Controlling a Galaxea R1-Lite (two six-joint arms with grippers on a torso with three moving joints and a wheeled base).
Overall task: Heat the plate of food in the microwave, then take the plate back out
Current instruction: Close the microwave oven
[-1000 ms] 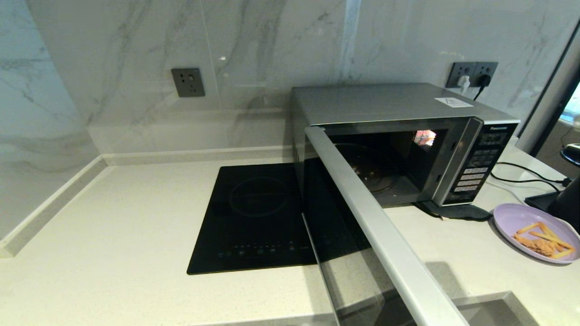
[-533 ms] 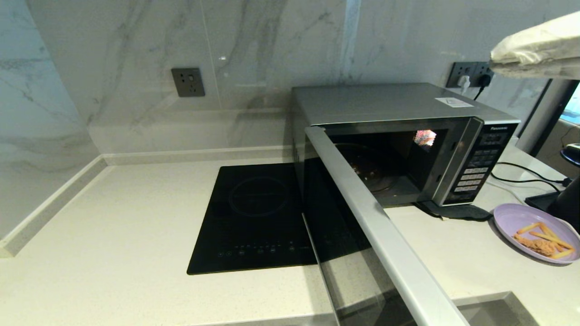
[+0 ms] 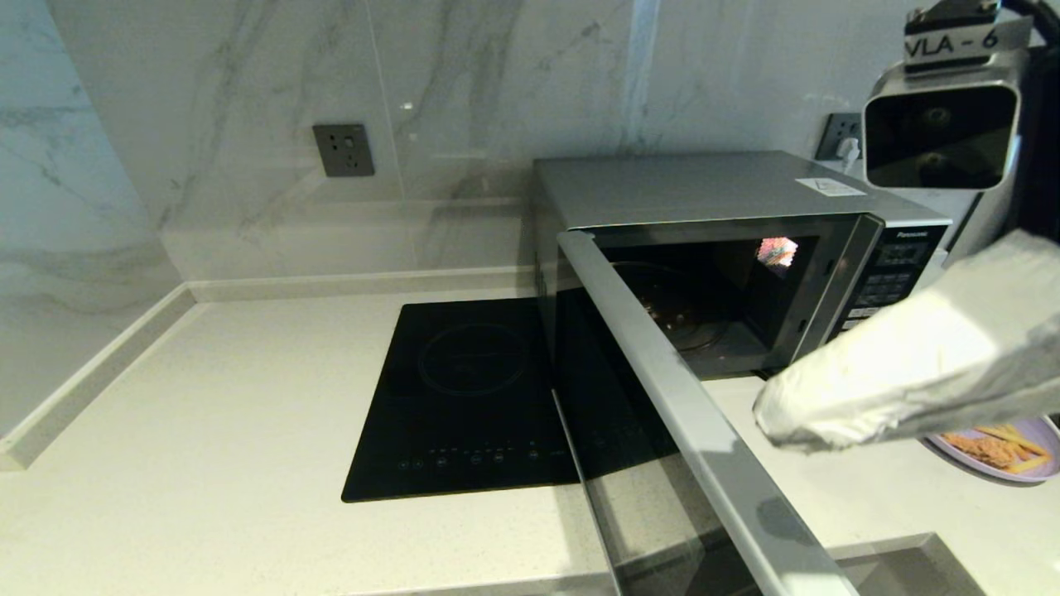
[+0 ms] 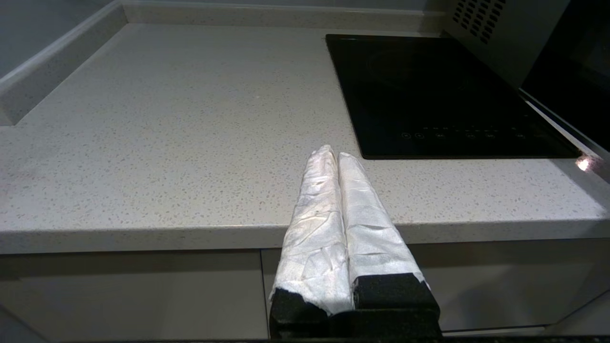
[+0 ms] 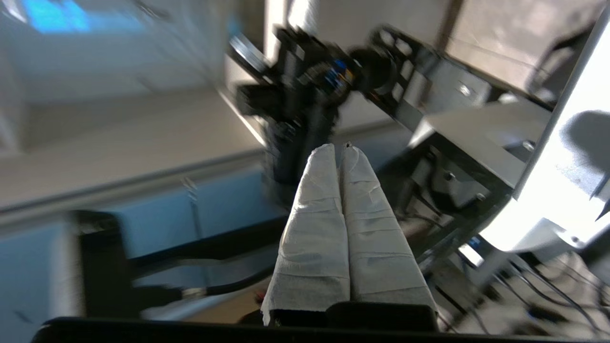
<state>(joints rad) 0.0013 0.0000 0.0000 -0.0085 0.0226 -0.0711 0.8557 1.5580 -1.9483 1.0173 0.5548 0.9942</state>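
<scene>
A: Head view: where's the right gripper (image 3: 766,418)?
B: Lower right of the frame, reaching leftward, fingers pressed together, empty, just in front of the open microwave (image 3: 729,248). Behind it sits the plate of food (image 3: 998,451) on the desk (image 3: 207,397).
A: Left gripper (image 4: 332,152)?
B: Closed, parked at the desk edge.

"VLA - 6" label on wrist camera (image 3: 941,132), "Panasonic" on microwave (image 3: 729,248)

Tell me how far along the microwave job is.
Done: the microwave door stands open. In hand: the shut right hand reaches across, empty, above the plate of food on the counter. Left: load, heat, take out.
</scene>
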